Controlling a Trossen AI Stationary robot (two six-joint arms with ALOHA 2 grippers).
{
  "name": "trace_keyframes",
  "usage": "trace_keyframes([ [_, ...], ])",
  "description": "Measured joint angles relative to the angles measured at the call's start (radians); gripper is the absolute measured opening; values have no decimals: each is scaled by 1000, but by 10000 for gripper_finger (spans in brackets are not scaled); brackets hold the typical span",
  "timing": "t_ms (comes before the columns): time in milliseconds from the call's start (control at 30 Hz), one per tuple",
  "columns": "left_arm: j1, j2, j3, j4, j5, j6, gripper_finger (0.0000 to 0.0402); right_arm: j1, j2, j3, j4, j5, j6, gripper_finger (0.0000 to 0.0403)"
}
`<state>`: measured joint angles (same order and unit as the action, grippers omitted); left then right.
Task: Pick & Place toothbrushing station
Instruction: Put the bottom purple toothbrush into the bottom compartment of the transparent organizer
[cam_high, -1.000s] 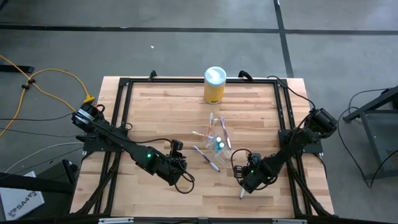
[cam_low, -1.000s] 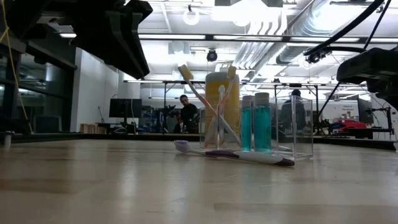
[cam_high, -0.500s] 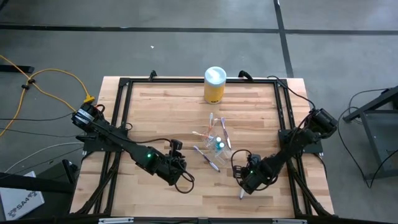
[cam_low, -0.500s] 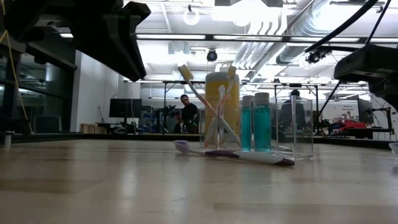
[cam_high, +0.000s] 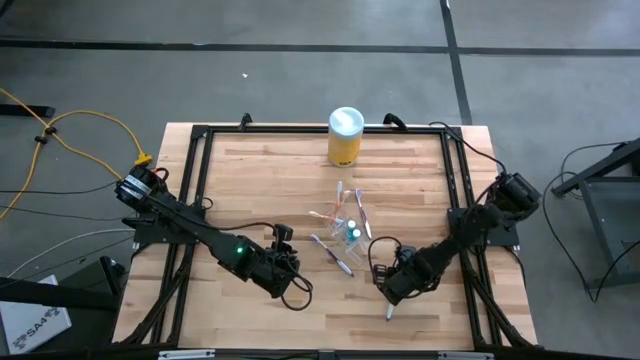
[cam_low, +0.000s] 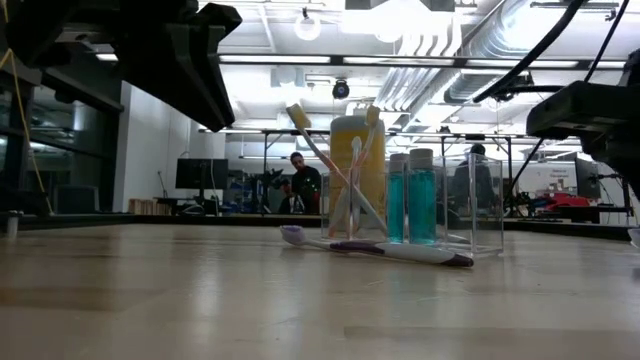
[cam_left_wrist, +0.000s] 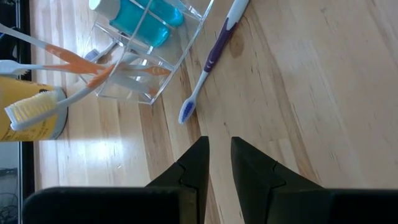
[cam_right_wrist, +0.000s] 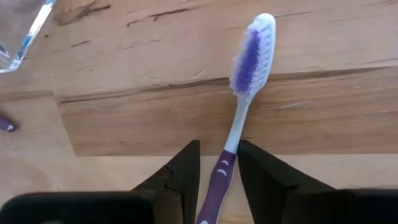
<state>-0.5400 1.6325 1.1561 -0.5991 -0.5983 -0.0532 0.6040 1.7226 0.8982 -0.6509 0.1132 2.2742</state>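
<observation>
The counter (cam_high: 260, 170) was made of pale wooden planks with a visible grain, framed by black rails. A yellow cylindrical canister (cam_high: 345, 140) with a white lid was set upright near its far edge. Nearer the middle, one small clear plastic cup (cam_low: 420, 215), straight-walled and see-through, was stood on the wood. Two blue tubes (cam_low: 410, 198) with pale caps could be counted inside it in the low view, and about three slim toothbrushes (cam_low: 325, 165), orange and pink, were leaned in it with bristled heads upward. Two purple-and-white toothbrushes were laid flat on the planks just beside the cup.

A third purple toothbrush (cam_right_wrist: 239, 99), with a white neck and purple bristles, was laid on the counter near the front right, apart from the cup. The right gripper (cam_right_wrist: 219, 171) was lowered over its handle, the dark fingers (cam_right_wrist: 264, 180) set on either side of it; a firm clench could not be told. The left gripper (cam_left_wrist: 219, 165) was held raised near the cup, its fingers narrowly parted around nothing.
</observation>
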Motion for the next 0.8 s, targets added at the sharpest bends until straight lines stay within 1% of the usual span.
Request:
trace_keyframes([
  [133,0,0,0,-1,0,0,59,-16,0,1,-22,-8,-14,101],
  [533,0,0,0,-3,0,0,59,-19,0,0,-88,34,-20,101],
  [800,0,0,0,-3,0,0,59,-23,0,-2,-103,34,-21,101],
])
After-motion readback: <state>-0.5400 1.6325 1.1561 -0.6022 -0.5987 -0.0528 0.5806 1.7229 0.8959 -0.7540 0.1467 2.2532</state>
